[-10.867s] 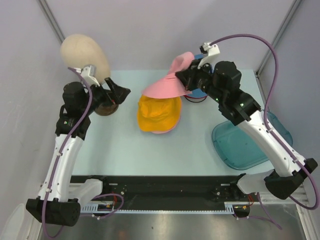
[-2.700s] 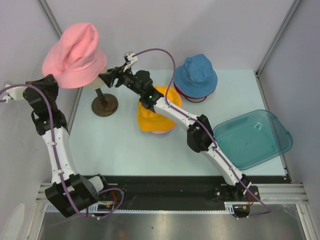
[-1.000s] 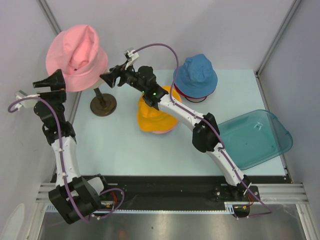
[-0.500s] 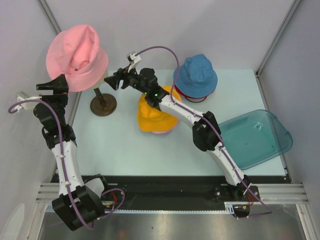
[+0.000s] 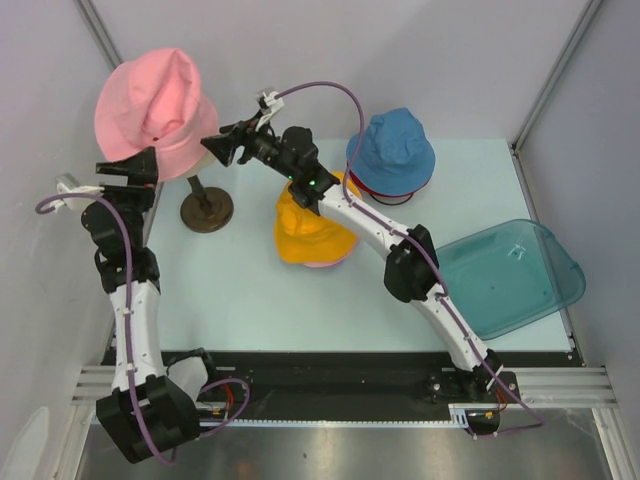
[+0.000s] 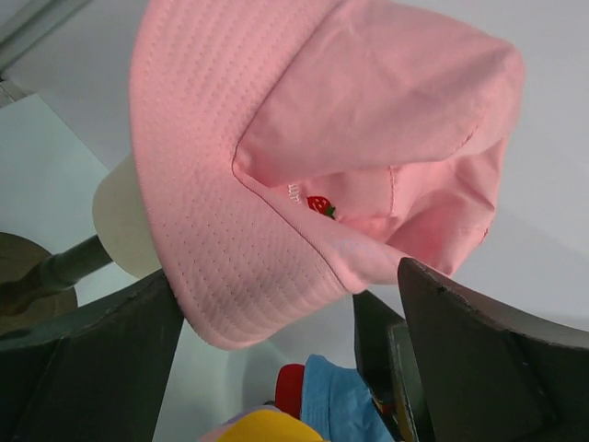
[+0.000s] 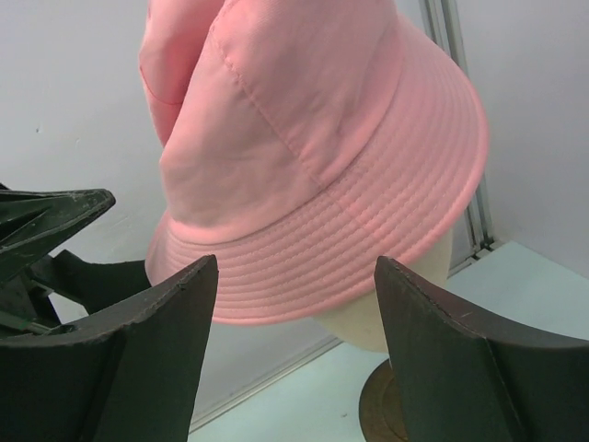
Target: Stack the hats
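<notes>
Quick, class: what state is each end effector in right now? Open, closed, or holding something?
Left end effector: open, holding nothing, at the pink hat.
Right end effector: open, holding nothing.

You see the pink hat (image 5: 155, 105) perched high on the stand (image 5: 207, 211). The left fingers (image 5: 133, 164) sit just beside its near-left brim and the right fingers (image 5: 222, 147) just beside its right brim. To its right on the surface (image 5: 230, 290) lie the orange hat (image 5: 315, 228), then the blue hat (image 5: 392, 148). The tray (image 5: 510, 270) lies farthest right.
</notes>
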Action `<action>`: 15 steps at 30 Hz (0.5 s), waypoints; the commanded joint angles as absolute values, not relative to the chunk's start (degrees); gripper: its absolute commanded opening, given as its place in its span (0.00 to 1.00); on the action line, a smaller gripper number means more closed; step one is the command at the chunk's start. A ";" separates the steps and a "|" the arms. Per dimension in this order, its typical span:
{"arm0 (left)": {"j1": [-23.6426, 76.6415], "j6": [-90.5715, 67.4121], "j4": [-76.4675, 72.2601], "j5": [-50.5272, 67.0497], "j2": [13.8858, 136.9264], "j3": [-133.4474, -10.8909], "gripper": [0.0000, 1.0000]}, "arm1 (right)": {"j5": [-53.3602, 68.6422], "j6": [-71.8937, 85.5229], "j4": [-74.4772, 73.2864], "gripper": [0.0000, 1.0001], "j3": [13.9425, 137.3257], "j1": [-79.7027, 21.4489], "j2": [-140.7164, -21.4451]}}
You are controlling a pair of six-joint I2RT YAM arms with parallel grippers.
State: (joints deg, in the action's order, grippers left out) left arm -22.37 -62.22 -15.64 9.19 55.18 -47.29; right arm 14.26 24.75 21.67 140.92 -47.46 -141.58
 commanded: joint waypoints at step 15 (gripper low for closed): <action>-17.84 -62.13 -21.43 7.91 57.04 -48.16 0.02 | 15.55 24.79 22.24 0.74 138.97 -48.16 -140.81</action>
State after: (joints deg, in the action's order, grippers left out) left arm -18.20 -61.47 -16.25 8.73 55.99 -46.19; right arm 14.48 25.04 20.53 140.79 -47.83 -144.00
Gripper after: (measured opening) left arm 0.135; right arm 0.742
